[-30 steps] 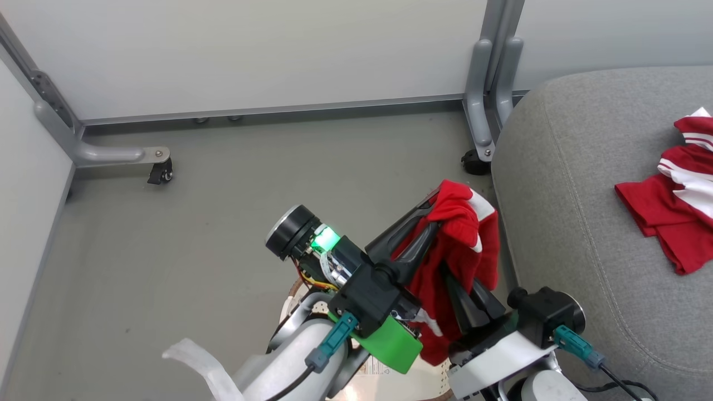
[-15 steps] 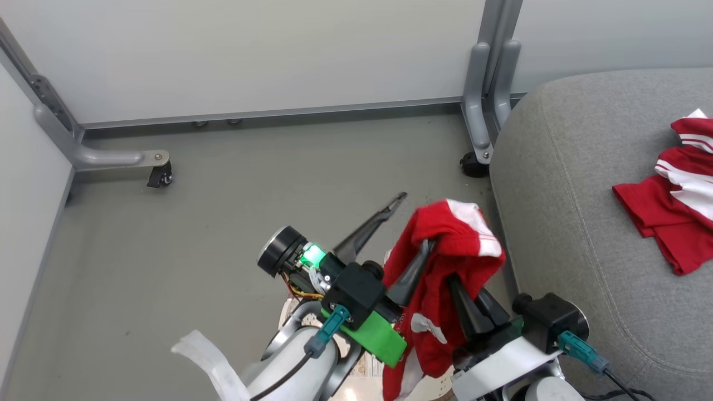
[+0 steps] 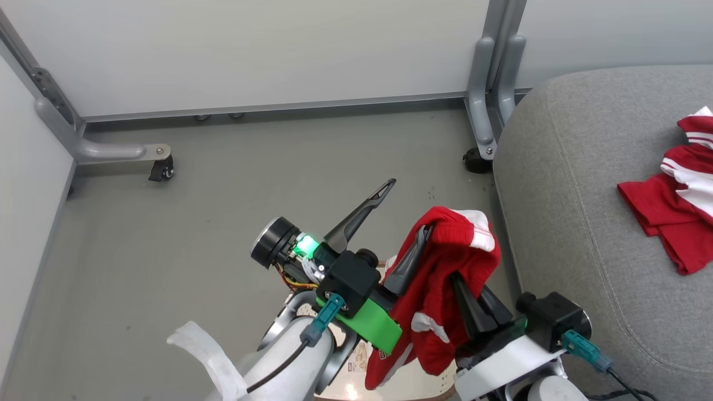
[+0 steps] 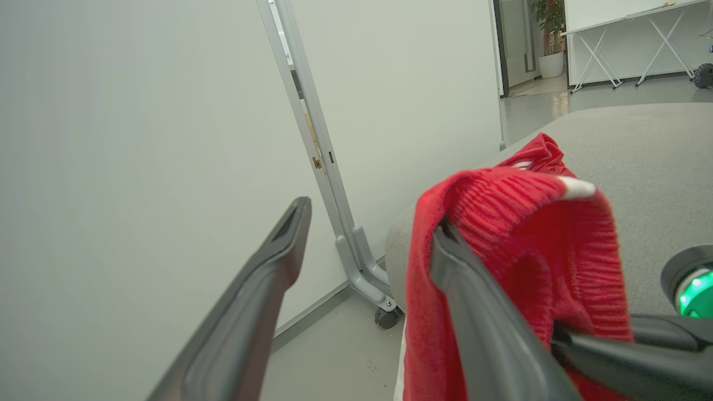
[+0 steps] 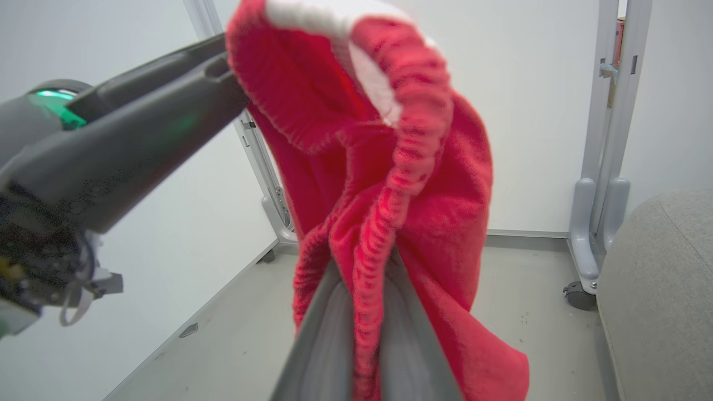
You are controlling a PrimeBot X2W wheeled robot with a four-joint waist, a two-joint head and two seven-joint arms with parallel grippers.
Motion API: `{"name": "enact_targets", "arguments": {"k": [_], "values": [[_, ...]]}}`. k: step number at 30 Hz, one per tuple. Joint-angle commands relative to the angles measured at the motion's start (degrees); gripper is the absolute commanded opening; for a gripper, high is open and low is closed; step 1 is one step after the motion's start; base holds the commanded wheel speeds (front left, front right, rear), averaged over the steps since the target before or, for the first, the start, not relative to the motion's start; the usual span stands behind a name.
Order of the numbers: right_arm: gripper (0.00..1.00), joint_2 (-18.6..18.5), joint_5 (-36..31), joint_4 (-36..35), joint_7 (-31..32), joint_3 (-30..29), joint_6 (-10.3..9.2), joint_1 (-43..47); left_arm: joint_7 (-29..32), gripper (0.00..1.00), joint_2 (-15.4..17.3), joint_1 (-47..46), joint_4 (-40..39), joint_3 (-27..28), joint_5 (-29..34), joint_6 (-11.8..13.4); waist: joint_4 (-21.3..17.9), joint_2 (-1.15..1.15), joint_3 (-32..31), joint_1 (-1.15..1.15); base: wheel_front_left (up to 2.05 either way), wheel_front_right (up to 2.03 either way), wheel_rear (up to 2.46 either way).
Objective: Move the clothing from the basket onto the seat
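Note:
One red garment (image 3: 445, 278) with white stripes hangs above the basket (image 3: 409, 384), just left of the grey seat (image 3: 568, 195). My right gripper (image 3: 459, 284) is shut on it, the fabric pinched between its fingers (image 5: 334, 345). My left gripper (image 3: 409, 206) stands open. Its right finger (image 4: 473, 312) is under the draped cloth (image 4: 518, 250), and its left finger (image 4: 250, 312) is bare. The other red and white garment (image 3: 679, 206) lies crumpled on the seat at the right. My arms hide most of the basket.
Pale partition panels stand behind and to the left on grey legs with castors (image 3: 160, 170) (image 3: 474, 161). One castor sits close to the seat's corner. Grey floor (image 3: 195, 234) spreads left of the arms. A white strip (image 3: 206, 356) hangs off my left forearm.
My left gripper has opened and let go of the garment's top. The cloth now hangs from my right gripper and lies over one left finger.

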Motion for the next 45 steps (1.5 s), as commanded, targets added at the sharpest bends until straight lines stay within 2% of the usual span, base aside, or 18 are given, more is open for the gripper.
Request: {"name": "enact_targets", "arguments": {"k": [1,14,18,27,36,45], "values": [[0.00,-0.09,0.03,-0.06,-0.02,-0.50,-0.02,-0.36,0.00,1.00,0.47,-0.54,-0.18,0.15,-0.25,0.41,-0.08,0.00,0.12,0.00,0.00,0.00,0.00],[0.00,0.13,0.39,-1.40,-0.02,-5.32,-0.02,-1.22,-0.01,1.00,2.35,1.64,1.03,-0.34,-1.94,-1.09,-3.13,0.00,2.63,0.00,0.00,0.00,0.00],[0.00,0.23,0.78,-2.04,-0.02,-7.25,-0.02,-1.64,-0.01,1.00,3.19,3.26,0.60,-0.51,-3.25,-2.64,-5.29,0.00,3.69,0.00,0.00,0.00,0.00],[0.00,0.28,0.16,-4.40,-0.01,-9.57,-0.02,-0.18,-0.01,1.00,5.62,7.66,-2.79,2.45,-5.66,-3.36,-11.64,0.00,5.90,0.00,0.00,0.00,0.00],[0.00,0.31,1.95,-8.94,-0.02,-12.54,-0.01,2.20,-0.01,1.00,9.03,12.56,-6.89,5.43,-3.85,-4.15,-20.12,0.00,7.42,0.00,0.00,0.00,0.00],[0.00,0.33,3.80,-12.23,-0.01,-15.32,-0.01,5.35,-0.01,1.00,10.60,15.14,-7.70,7.21,-2.31,-4.53,-26.87,0.00,8.87,0.00,0.00,0.00,0.00]]}}
